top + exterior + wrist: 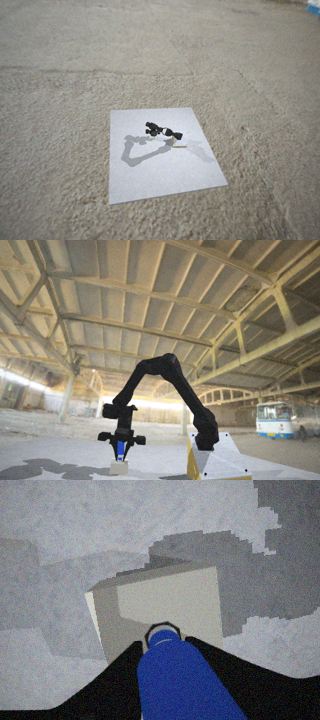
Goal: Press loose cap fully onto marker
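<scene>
Vaulted concrete hall (160,291), parked bus (274,419)
</scene>
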Tool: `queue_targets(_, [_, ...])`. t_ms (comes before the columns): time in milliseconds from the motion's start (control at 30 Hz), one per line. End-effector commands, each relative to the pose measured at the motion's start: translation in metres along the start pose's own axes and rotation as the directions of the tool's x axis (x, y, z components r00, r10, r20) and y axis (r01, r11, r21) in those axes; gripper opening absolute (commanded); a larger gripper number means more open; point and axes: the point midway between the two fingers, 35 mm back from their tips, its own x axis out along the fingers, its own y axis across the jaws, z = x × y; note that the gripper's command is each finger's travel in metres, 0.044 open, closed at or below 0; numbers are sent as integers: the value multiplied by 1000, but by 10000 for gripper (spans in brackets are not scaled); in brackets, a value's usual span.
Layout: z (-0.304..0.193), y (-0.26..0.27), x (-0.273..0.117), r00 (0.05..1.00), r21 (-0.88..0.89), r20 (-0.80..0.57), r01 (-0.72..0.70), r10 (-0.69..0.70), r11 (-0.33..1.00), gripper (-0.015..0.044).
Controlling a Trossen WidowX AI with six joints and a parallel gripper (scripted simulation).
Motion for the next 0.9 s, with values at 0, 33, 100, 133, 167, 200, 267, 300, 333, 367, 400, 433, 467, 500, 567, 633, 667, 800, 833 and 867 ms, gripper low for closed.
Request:
queue_targets(0, [0,2,3,1000,5,5,-6,6,1000,0])
queue_targets(33, [0,2,3,1000,5,5,-6,6,1000,0])
queue_targets(100, [0,2,3,1000,5,5,-6,6,1000,0])
queue_targets(133, [0,2,3,1000,5,5,-6,6,1000,0])
queue_targets(167, [0,2,3,1000,5,5,-6,6,1000,0])
queue_targets(200, [0,2,3,1000,5,5,-6,6,1000,0])
queue_targets(267, [0,2,3,1000,5,5,-6,6,1000,0])
queue_targets(300, [0,2,3,1000,5,5,-6,6,1000,0])
queue_targets(333, [0,2,3,1000,5,5,-6,6,1000,0])
queue_targets(367, [0,2,3,1000,5,5,-6,6,1000,0])
queue_targets(400, [0,2,3,1000,5,5,-6,6,1000,0])
queue_targets(433, [0,2,3,1000,5,5,-6,6,1000,0])
queue_targets(467, [0,2,3,1000,5,5,-6,6,1000,0])
queue_targets(500, [0,2,3,1000,5,5,-6,6,1000,0])
queue_targets(567, [0,2,3,1000,5,5,-6,6,1000,0])
queue_targets(633, [0,2,3,1000,5,5,-6,6,1000,0])
queue_targets(667, [0,2,3,1000,5,5,-6,6,1000,0])
queue_targets(800, [0,0,0,1000,0,0,0,0,1000,26])
queue_targets(833, [0,0,0,1000,0,0,0,0,1000,53])
queue_targets(867, [0,0,0,1000,0,0,0,0,1000,79])
